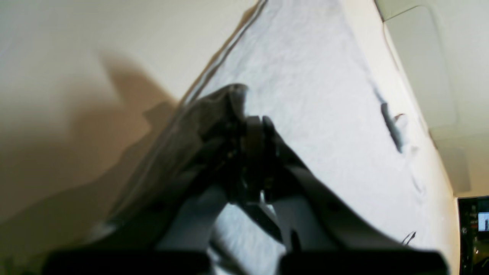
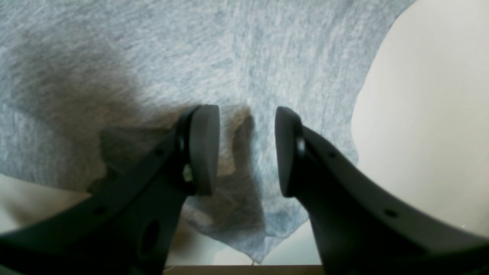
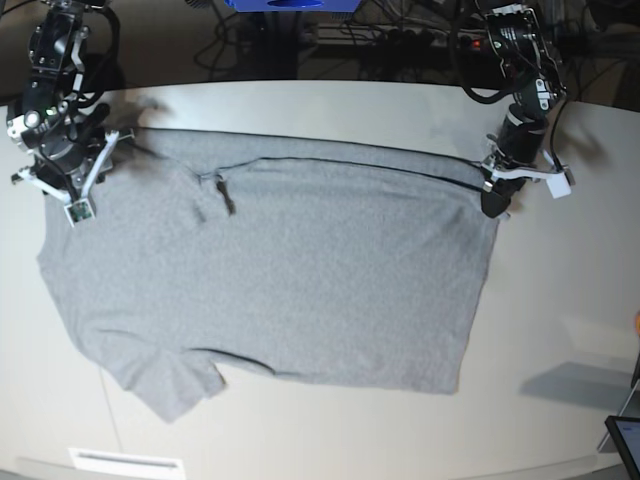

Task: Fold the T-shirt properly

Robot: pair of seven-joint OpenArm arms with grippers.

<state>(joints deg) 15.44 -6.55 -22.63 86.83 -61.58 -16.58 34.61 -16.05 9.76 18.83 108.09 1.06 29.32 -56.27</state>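
The heather-grey T-shirt [image 3: 300, 280] lies spread flat on the white table [image 3: 560, 300], plain side up, with one sleeve at the front left. My left gripper [image 3: 493, 200] is at the shirt's far right corner. In the left wrist view its jaws [image 1: 254, 128] are shut on the T-shirt [image 1: 305, 76], with a dark flap of the edge lifted over one finger. My right gripper [image 3: 65, 165] hovers over the far left sleeve. In the right wrist view it [image 2: 247, 149] stands part open well above the cloth [image 2: 191, 49], nothing between its fingers [image 2: 204, 149].
A dark seam line [image 3: 350, 165] runs along the shirt's far edge, with a small dark crease [image 3: 215, 195] near the collar. Cables and a blue object [image 3: 290, 5] lie behind the table. A screen corner [image 3: 625, 440] shows at the front right, and a white strip [image 3: 125, 462] at the front left.
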